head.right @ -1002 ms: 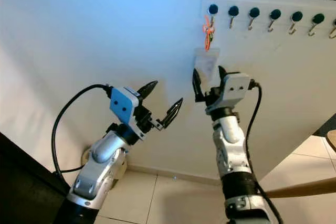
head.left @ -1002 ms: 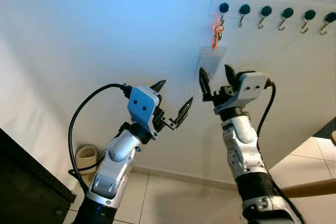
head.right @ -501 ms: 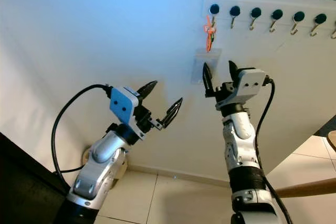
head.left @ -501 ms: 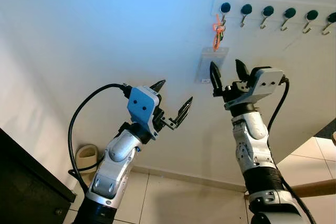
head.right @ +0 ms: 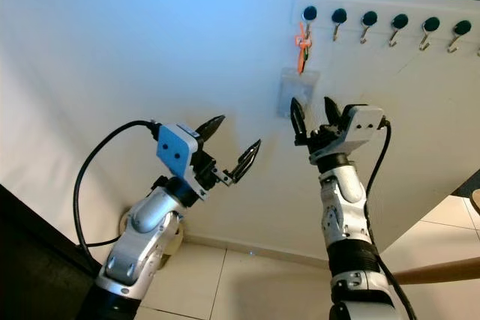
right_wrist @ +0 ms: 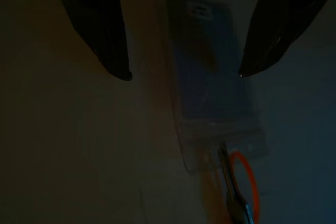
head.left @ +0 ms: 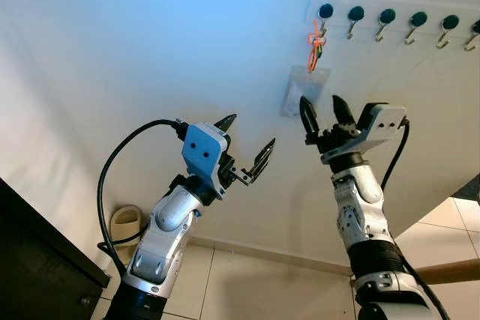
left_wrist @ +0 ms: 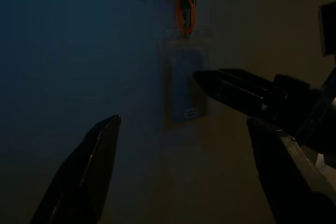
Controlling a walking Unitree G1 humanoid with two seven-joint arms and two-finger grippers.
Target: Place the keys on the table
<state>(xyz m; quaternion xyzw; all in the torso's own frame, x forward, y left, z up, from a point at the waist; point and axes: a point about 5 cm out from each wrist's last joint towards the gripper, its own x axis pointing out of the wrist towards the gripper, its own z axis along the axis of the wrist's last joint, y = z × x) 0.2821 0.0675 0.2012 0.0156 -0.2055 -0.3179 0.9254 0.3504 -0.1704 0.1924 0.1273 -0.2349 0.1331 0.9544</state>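
A big white wall (head.left: 150,50) has at least 7 hooks (head.left: 387,17) at the upper right. The keys (head.left: 313,39) hang from the first hook, with a clear card pouch (head.left: 304,89). Just below, the right gripper (head.left: 322,114) is spread. The left gripper (head.left: 246,146) is spread too, mid-frame.

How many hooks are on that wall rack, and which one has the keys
7 show in a row on the rack: first, holding the keys, then second, third, fourth, fifth, sixth, seventh at the picture's edge. More may lie beyond it.
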